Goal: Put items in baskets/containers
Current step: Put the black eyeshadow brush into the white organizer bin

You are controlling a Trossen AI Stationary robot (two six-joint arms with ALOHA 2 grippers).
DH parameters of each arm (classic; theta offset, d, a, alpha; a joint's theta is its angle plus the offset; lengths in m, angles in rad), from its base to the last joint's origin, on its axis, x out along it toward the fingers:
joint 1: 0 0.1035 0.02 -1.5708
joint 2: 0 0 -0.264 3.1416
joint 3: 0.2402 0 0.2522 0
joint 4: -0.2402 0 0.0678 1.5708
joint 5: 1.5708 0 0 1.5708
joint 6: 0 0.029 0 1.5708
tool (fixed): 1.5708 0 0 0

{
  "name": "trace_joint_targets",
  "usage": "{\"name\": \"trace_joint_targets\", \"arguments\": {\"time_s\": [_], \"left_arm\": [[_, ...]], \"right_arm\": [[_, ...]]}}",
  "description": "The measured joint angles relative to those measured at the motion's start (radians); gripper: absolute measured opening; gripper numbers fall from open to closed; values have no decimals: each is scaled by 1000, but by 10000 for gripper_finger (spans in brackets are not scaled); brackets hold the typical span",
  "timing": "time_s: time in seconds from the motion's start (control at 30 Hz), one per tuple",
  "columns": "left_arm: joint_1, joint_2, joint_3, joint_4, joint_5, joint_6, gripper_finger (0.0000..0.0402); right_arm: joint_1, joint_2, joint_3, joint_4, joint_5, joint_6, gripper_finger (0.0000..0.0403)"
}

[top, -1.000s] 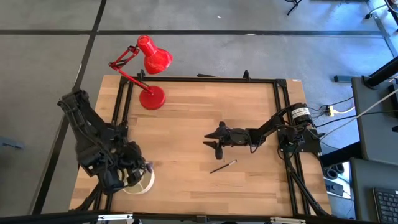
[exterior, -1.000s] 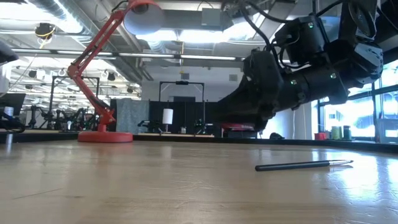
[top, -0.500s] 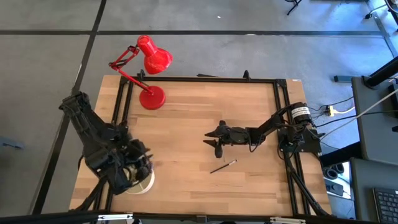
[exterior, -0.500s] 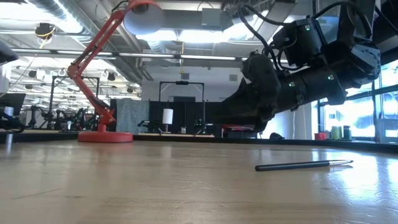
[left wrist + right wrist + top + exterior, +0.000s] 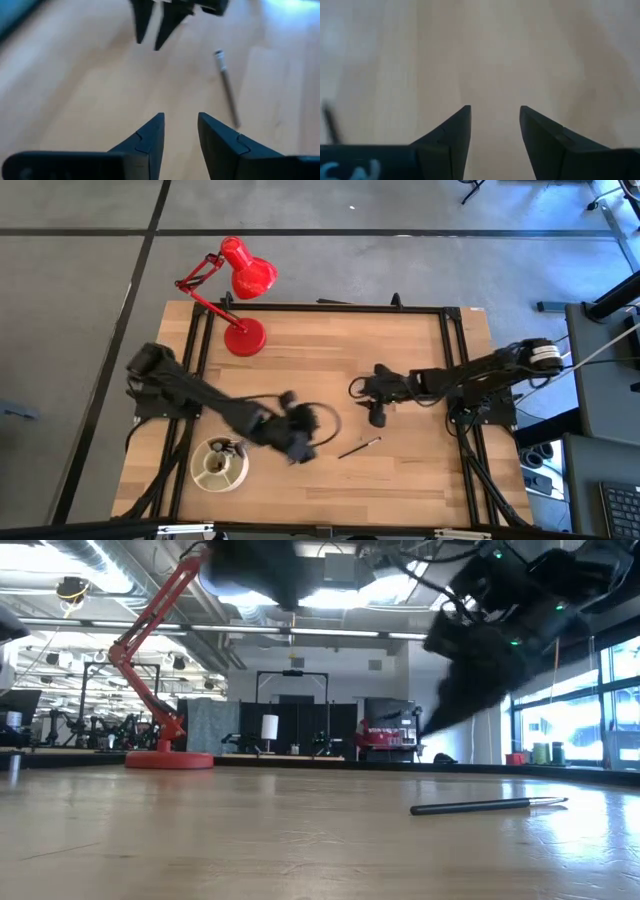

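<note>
One thin dark makeup brush [image 5: 358, 447] with a silver ferrule lies flat on the wooden table, right of centre; the low view shows it too [image 5: 490, 805]. The round cream dish [image 5: 219, 464] stands near the front left, and dark brush ends show at its far rim. My left gripper [image 5: 303, 452] reaches out over the table's middle, just left of the brush, open and with nothing between its fingers [image 5: 180, 125]; the brush [image 5: 227, 90] lies ahead of it. My right gripper [image 5: 378, 418] hovers just beyond the brush, open and holding nothing [image 5: 495, 120].
A red desk lamp stands with its round base [image 5: 245, 337] at the table's far left. Black frame rails [image 5: 330, 307] run along the far edge and both sides. Bare wood lies between the dish and the brush.
My left gripper has swung from over the dish toward the table's middle and somewhat down, ending close to the loose brush; the dish now shows uncovered. My right gripper has drawn back toward the table's right edge. The brush has stayed in place.
</note>
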Motion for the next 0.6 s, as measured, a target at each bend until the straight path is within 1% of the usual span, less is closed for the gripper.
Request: {"name": "trace_joint_targets", "arguments": {"time_s": [0.07,0.13,0.2,0.27,0.37,0.47,0.53,0.6], "left_arm": [[45,54,0,128,99,63,115],[75,108,0,248,180,121,116],[96,164,0,378,224,179,116],[115,218,0,501,255,244,116],[139,298,0,684,289,305,116],[157,359,0,842,322,328,116],[167,383,0,877,357,347,116],[174,401,0,870,370,359,116]], "right_arm": [[10,-45,0,-148,-75,55,167],[38,-70,0,-254,-145,101,167],[78,-76,0,-342,-188,116,167],[119,-76,0,-393,-199,99,167],[166,-75,0,-429,-200,88,167],[210,-76,0,-413,-211,112,167],[241,-75,0,-385,-207,104,167],[271,-75,0,-354,-167,95,167]]}}
